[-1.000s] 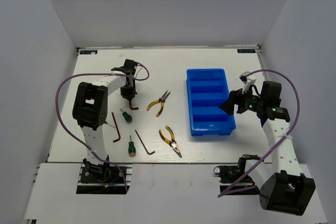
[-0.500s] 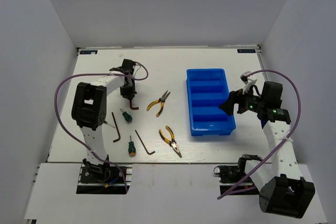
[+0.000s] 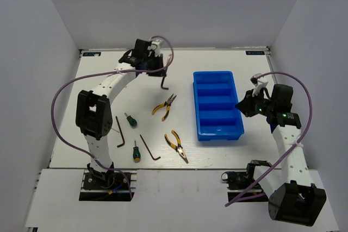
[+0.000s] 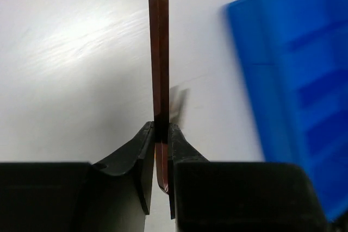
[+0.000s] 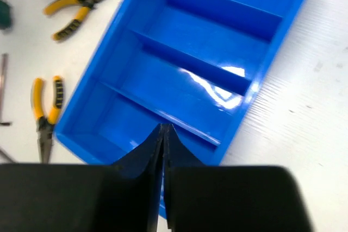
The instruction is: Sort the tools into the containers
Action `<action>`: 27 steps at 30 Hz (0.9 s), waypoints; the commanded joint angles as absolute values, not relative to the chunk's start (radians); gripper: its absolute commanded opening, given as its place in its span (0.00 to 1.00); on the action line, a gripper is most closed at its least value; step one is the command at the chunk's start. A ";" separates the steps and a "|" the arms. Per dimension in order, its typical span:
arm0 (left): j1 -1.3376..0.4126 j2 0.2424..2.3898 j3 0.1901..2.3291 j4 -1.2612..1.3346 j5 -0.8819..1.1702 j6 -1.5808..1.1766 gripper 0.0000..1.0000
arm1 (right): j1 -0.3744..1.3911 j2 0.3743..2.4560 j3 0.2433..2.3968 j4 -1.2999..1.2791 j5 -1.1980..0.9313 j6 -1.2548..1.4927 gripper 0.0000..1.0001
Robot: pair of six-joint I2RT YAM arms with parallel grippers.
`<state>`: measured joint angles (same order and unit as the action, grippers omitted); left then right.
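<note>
My left gripper (image 3: 160, 70) is shut on a dark L-shaped hex key (image 3: 163, 81), which hangs above the table left of the blue tray (image 3: 197, 101). In the left wrist view the key (image 4: 158, 52) runs straight up from the pinched fingertips of the left gripper (image 4: 159, 131), with the tray (image 4: 304, 80) blurred at the right. My right gripper (image 3: 241, 105) is shut and empty over the tray's right rim; its closed right gripper tips (image 5: 163, 130) sit above the tray's near compartments (image 5: 179, 85). Two yellow-handled pliers (image 3: 165, 106) (image 3: 176, 146) lie on the table.
Two green-handled screwdrivers (image 3: 130, 119) (image 3: 135, 151) and two more hex keys (image 3: 119, 134) (image 3: 149, 148) lie at the front left. All five tray compartments look bare. Grey walls close in the table on three sides.
The left gripper has lifted the hex key off the table and swung it back and to the right, toward the tray. The right gripper has gone from open to shut.
</note>
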<state>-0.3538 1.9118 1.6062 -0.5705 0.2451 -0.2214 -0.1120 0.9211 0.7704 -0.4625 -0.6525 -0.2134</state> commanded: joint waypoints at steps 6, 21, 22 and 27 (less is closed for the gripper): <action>-0.520 2.014 1.978 -0.337 0.612 -0.102 0.00 | -0.118 0.899 0.773 -0.397 -0.489 -0.170 0.00; -0.643 2.299 2.181 -0.147 0.587 0.137 0.00 | -0.121 0.893 0.761 -0.379 -0.460 -0.184 0.00; -0.643 2.315 2.197 -0.147 0.600 0.123 0.00 | -0.121 0.896 0.762 -0.379 -0.457 -0.186 0.00; -0.643 2.390 2.237 -0.150 0.597 0.123 0.00 | -0.123 0.891 0.761 -0.379 -0.446 -0.190 0.00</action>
<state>-0.6411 2.4176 2.1799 -0.2176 0.5652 0.1059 -0.1177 0.9085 0.7689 -0.4149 -0.4618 -0.1841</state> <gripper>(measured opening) 0.230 0.005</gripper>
